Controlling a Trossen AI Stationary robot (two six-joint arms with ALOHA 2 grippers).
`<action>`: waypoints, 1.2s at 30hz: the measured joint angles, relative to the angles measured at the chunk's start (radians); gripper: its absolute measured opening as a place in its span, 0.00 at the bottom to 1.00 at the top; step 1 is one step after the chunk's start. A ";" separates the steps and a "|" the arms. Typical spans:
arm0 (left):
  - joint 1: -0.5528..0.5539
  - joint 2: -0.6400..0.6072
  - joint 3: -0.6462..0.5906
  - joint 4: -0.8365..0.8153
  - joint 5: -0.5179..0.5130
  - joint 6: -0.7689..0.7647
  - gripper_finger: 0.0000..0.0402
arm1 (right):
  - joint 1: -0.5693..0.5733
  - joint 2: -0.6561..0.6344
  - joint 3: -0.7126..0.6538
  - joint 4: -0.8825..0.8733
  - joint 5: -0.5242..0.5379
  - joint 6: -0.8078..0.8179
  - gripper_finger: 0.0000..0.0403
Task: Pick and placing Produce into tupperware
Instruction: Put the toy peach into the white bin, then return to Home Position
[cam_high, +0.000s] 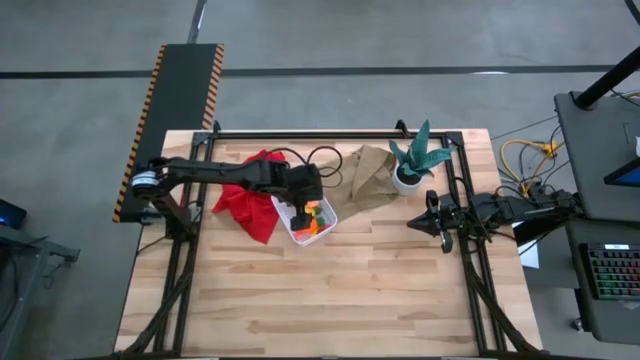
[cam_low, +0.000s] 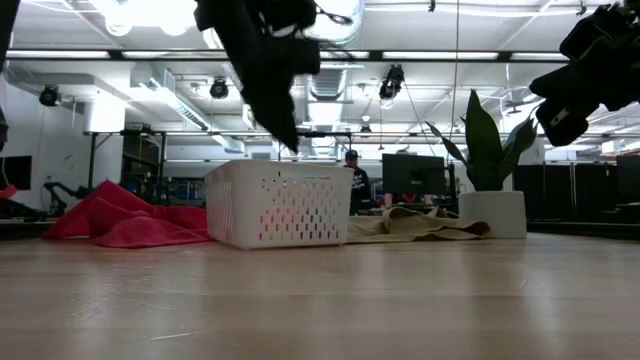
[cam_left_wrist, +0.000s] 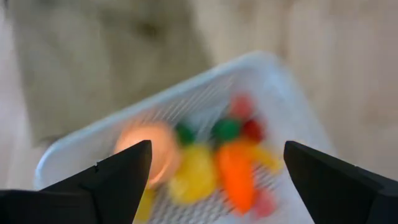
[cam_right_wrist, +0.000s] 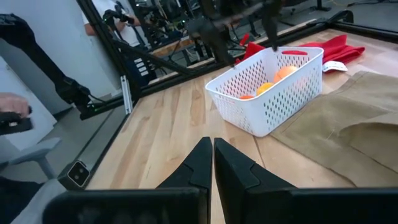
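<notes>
While the left jaws (cam_left_wrist: 211, 180) hung apart and empty over the tupperware (cam_high: 300, 232), the produce (cam_left_wrist: 205, 162) lay piled inside it, so a clean finish would likely mean lifting straight up clear of the rim. The right jaws (cam_right_wrist: 213, 163) waited together near the counter's (cam_high: 330, 300) edge. Pale wood planks carried a red cloth (cam_high: 245, 205), brown bag (cam_high: 372, 175) and potted plant (cam_high: 412, 165); a workshop stretched behind.

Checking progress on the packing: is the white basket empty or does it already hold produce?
It holds produce. The tupperware contains a carrot, lemon and peach ball, under the open left gripper.
</notes>
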 joint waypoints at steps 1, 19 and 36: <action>-0.005 -0.007 0.005 0.027 0.032 -0.011 0.87 | 0.000 0.000 0.000 0.000 0.000 0.000 0.02; -0.191 -0.315 0.003 0.426 0.138 0.195 0.81 | 0.000 0.000 0.000 0.000 0.000 -0.013 0.02; -0.278 -0.579 -0.024 0.272 -0.155 0.274 0.15 | 0.000 -0.002 0.000 0.063 0.009 -0.167 0.02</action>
